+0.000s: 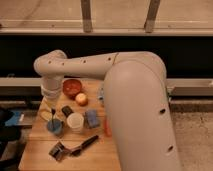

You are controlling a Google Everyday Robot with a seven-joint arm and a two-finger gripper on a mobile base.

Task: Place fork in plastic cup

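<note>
the gripper point(53, 111) hangs at the left side of the desk point(107, 152), right above the blue plastic cup point(54, 126). a thin dark sliver shows between gripper and cup rim; it may be the fork point(53, 116), but i cannot say so for sure, nor whether it is already let go. by my judgement the task is near its end: the fork seems to be at the cup's mouth, and what is left is to drop it in and lift the arm away.

the blue cup's inside is hidden from here. just to its right stands the wider white cup point(75, 121), which looks empty. at the far side a red bowl point(72, 87) sits, with nothing seen in it. other things lie beside these: a round fruit point(81, 99), a blue sponge point(92, 118), a carrot point(107, 126) and a black-handled utensil point(75, 146) near the front.
</note>
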